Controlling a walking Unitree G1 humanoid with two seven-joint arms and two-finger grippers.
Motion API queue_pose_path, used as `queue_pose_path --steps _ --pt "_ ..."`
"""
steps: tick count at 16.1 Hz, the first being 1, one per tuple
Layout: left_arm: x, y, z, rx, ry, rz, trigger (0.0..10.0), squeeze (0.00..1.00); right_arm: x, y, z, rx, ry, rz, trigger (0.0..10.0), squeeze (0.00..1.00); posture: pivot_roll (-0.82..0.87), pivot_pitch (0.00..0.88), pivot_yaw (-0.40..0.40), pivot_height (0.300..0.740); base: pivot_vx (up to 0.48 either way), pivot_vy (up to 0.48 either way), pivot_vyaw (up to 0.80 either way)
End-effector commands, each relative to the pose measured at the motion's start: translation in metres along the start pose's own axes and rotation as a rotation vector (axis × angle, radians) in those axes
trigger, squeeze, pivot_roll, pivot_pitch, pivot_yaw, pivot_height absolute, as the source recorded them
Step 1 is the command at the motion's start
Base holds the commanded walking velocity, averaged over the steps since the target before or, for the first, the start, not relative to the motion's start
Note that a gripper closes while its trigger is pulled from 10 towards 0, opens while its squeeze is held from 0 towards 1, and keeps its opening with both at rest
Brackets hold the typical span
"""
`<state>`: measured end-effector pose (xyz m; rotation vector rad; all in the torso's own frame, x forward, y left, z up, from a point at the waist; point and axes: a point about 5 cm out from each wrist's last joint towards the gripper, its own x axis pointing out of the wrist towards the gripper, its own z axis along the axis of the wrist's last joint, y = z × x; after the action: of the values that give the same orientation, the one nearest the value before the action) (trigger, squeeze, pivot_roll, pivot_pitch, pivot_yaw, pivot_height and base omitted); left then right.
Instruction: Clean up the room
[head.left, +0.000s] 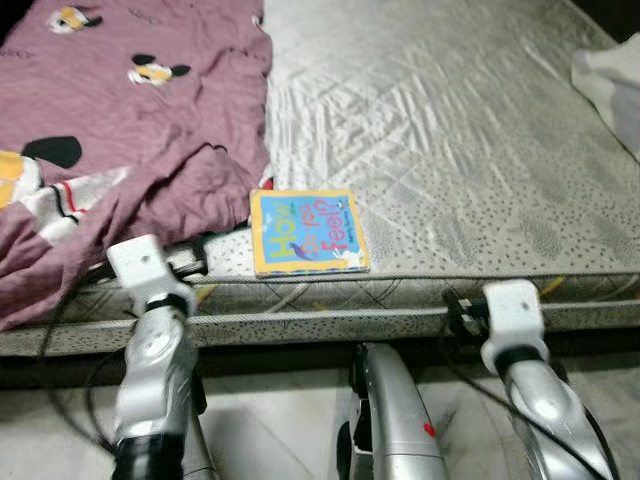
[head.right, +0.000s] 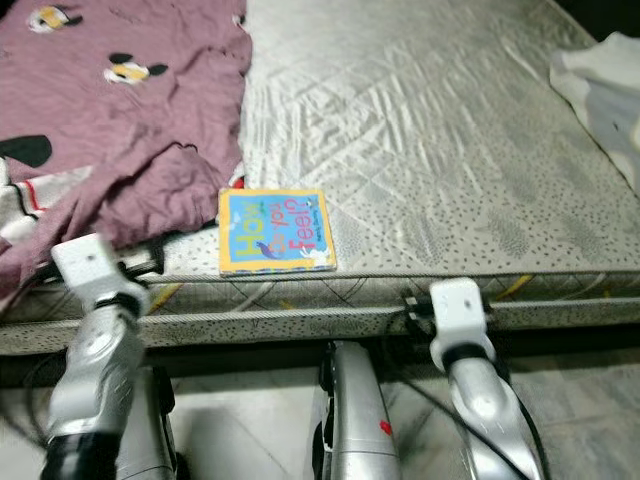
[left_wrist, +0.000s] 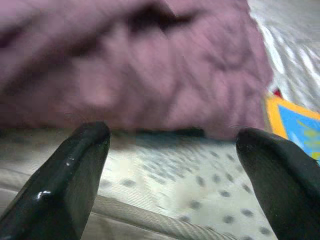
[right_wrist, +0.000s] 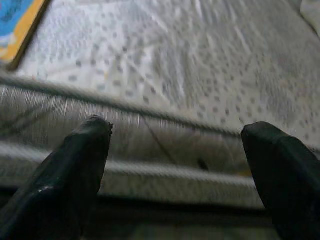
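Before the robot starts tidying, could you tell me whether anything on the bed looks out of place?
Yes. A yellow-bordered blue picture book lies at the near edge of the grey quilted mattress, turned slightly askew. Beside it, a crumpled mauve blanket with cartoon prints is mostly spread over the left of the bed but bunched at its near edge, one fold just touching the book's corner. Both open grippers hover at the mattress edge.

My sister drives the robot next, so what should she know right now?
Left gripper: open, holding nothing, at the mattress edge just in front of the purple blanket.
Right gripper: open, holding nothing, facing the mattress's side edge.
The picture book lies flat near the mattress edge, beside the blanket and between the two arms. A white cloth sits at the far right.
Done: nothing picked up yet.
Left: probably the book, blanket and cloth.
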<state>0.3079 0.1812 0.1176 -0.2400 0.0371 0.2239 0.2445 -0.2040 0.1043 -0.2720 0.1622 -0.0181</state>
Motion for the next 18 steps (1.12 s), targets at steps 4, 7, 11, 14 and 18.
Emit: queue_pose_path --steps 4,7,11,14,18 --pt "0.007 -0.015 -0.021 -0.019 0.092 -0.078 10.0 0.00 -0.022 -0.007 0.009 -0.008 0.003 0.020 10.0 0.00 -0.26 0.282 -0.107 0.504 0.000 0.000 0.00" --pt "0.020 -0.024 -0.034 -0.033 0.181 -0.150 10.0 0.00 -0.040 0.003 0.024 -0.030 -0.035 0.212 10.0 0.00 -0.31 0.295 -0.112 0.504 0.000 0.000 0.00" --pt "0.023 -0.040 -0.037 -0.095 0.221 -0.258 10.0 0.00 -0.043 0.002 0.029 -0.080 -0.049 0.241 10.0 0.00 -0.32 0.291 -0.119 0.504 0.000 0.000 0.00" --pt "0.024 -0.050 -0.038 -0.125 0.234 -0.359 10.0 0.00 -0.042 0.006 0.032 -0.091 -0.054 0.264 10.0 0.00 -0.31 0.284 -0.119 0.504 0.000 0.000 0.00" --pt "0.022 -0.052 -0.048 -0.110 0.337 -0.520 10.0 0.00 -0.037 0.009 0.036 -0.100 -0.075 0.271 10.0 0.00 -0.31 0.269 -0.114 0.504 0.000 0.000 0.00"
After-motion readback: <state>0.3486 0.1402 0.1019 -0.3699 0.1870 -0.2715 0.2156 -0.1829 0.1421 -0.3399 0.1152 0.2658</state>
